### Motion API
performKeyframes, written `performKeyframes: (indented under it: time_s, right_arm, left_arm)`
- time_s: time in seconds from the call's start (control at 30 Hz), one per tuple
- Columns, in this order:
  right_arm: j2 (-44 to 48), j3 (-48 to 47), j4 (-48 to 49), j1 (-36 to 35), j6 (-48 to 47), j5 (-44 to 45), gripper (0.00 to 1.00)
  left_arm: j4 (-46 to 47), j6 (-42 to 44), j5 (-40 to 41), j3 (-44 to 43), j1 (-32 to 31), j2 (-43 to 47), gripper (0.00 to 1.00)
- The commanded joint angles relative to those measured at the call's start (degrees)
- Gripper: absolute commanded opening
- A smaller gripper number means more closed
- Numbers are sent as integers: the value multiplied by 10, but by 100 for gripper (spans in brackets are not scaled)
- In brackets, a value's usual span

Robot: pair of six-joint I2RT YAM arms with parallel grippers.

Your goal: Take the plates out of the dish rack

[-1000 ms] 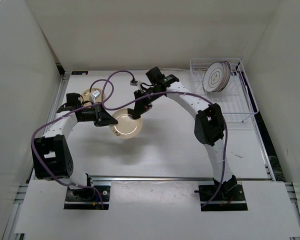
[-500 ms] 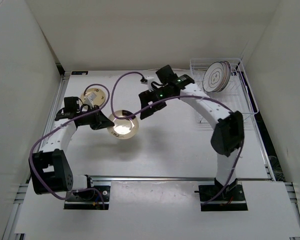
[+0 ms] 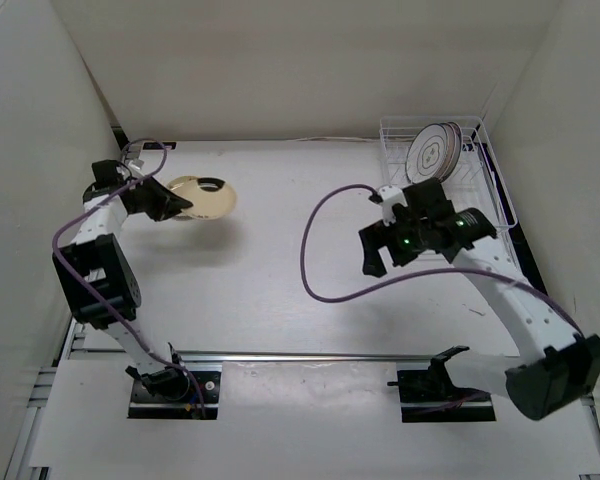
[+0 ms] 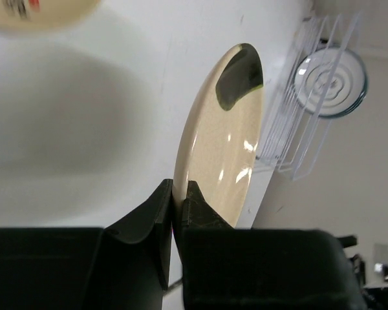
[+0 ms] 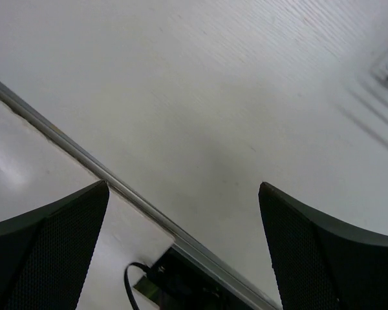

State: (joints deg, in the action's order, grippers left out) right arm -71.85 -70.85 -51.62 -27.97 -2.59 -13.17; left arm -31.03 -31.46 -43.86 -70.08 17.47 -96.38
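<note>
My left gripper is shut on the rim of a small tan plate, holding it at the far left of the table. The plate stands edge-on in the left wrist view, with a dark reflection near its far rim. The white wire dish rack stands at the back right. White plates with dark rings stand upright in it. My right gripper hangs open and empty over bare table, just left of the rack.
Another tan round thing with a label shows at the top left edge of the left wrist view. A metal rail runs along the table's near edge. White walls close in the table on three sides. A purple cable loops from the right arm.
My right gripper opened wide and swung right toward the rack. My left arm carried the plate from the table's middle to the far left.
</note>
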Motion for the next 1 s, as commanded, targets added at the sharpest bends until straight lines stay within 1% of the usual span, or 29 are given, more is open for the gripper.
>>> performKeyframes:
  time_s: [0.0,0.03,0.07,0.1,0.13,0.17,0.27,0.33,0.47,0.5,0.67,0.9,0.93,0.97]
  right_arm:
    - [71,35,-53,45,-67,-11,100]
    - [98,50,-60,76,-79,-19,100]
    - [109,55,-71,92,-90,-25,100]
    - [127,55,-71,107,-108,-25,100]
    - [132,62,-79,137,-114,-25,100]
    - [132,62,-89,152,-120,-25,100]
    - [138,49,-119,197,-154,-45,100]
    - [138,43,-125,223,-183,-45,100]
    - [138,29,-125,271,-196,-53,100]
    - [138,29,-131,282,-201,-62,100]
    - [132,43,-123,294,-201,-75,100]
    - [122,48,-117,299,-176,-106,100]
    - [122,48,-111,299,-170,-106,100]
    - [122,54,-111,299,-170,-113,100]
  left_arm:
    - [17,-17,-53,-90,25,-52,11]
    - [17,-17,-60,-133,30,-72,11]
    - [17,-17,-77,-154,35,-112,11]
    - [17,-9,-86,-175,44,-133,11]
    - [17,0,-91,-212,44,-152,11]
    - [17,0,-91,-230,52,-187,11]
    - [17,16,-84,-287,66,-242,11]
    - [17,29,-76,-318,72,-262,11]
    - [17,45,-69,-338,72,-311,11]
    - [17,50,-69,-338,72,-312,11]
    - [17,67,-49,-338,72,-340,11]
    - [4,91,8,-338,72,-345,11]
    - [-1,91,16,-338,72,-345,12]
    - [-1,97,24,-344,72,-345,16]
